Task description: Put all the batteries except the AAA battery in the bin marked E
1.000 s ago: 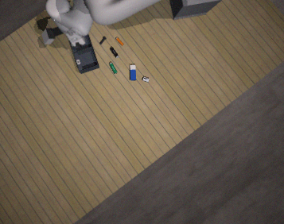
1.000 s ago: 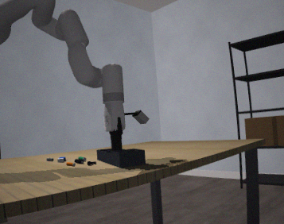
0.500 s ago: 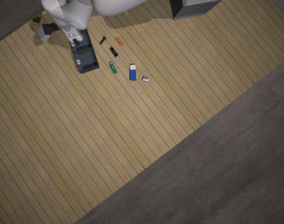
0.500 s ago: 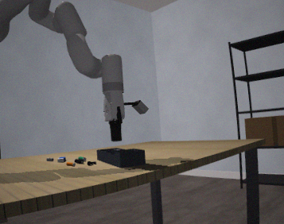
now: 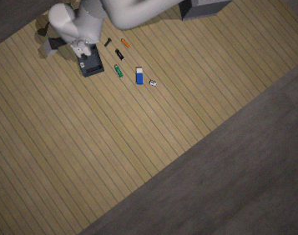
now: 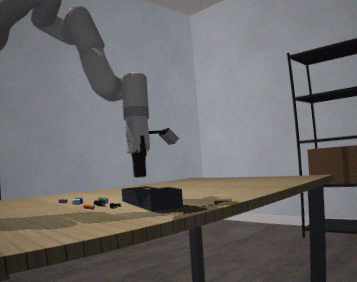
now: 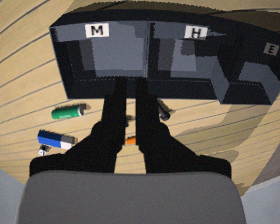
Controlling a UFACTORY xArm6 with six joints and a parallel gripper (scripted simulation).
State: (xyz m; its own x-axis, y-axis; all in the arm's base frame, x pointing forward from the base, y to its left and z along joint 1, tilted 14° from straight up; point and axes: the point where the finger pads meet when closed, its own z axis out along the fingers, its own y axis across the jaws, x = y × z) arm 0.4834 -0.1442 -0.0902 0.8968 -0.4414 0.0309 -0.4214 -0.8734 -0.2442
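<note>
I see a matt wood-plank counter (image 5: 117, 150), dark matt plastic-looking bin (image 6: 152, 198), smooth pale-grey arm (image 6: 100, 75).

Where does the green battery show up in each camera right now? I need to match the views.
Top: green battery lies right of the bin, left of the blue item.
Exterior: it lies on the table left of the bin.
Wrist: at left, below the M compartment.
Shared landmark: the dark bin.
</note>
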